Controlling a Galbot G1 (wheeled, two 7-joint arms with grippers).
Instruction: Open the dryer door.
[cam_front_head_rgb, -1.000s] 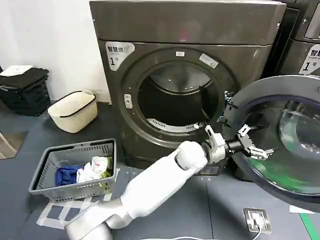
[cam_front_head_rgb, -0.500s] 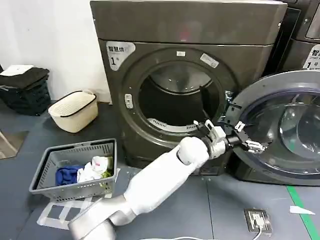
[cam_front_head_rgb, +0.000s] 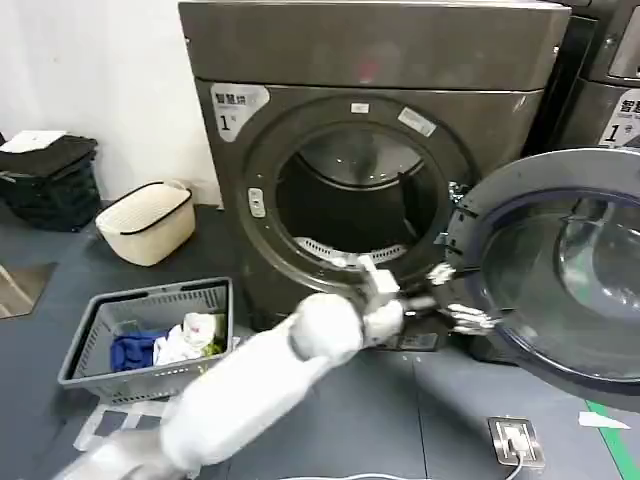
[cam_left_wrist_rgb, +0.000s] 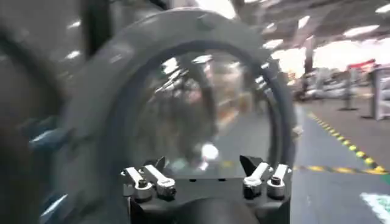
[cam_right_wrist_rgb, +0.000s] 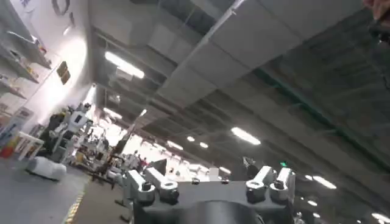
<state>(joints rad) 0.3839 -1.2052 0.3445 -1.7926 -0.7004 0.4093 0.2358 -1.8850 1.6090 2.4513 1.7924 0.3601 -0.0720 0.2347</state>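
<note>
The dryer door (cam_front_head_rgb: 500, 205) hangs wide open to the right of the dark drum opening (cam_front_head_rgb: 350, 200), its grey inner side and glass centre facing me. My left gripper (cam_front_head_rgb: 455, 300) hovers low by the door's hinge-side edge, apart from it, at the end of a blurred arm. In the left wrist view the left gripper (cam_left_wrist_rgb: 204, 163) is open with nothing between its fingers, and the door's grey ring (cam_left_wrist_rgb: 91, 103) stands beyond it. My right gripper (cam_right_wrist_rgb: 201, 164) is open and empty, pointing up at a ceiling with strip lights.
A grey laundry basket (cam_front_head_rgb: 95, 330) with clothes sits on the floor at front left, with a cream basket (cam_front_head_rgb: 148, 222) and a black crate (cam_front_head_rgb: 50, 180) behind it. Another machine (cam_front_head_rgb: 600, 80) stands at the right. A metal floor socket (cam_front_head_rgb: 515, 440) lies below the door.
My left arm has drawn back to the left and lower, taking its gripper away from the door's inner side. The door stays wide open.
</note>
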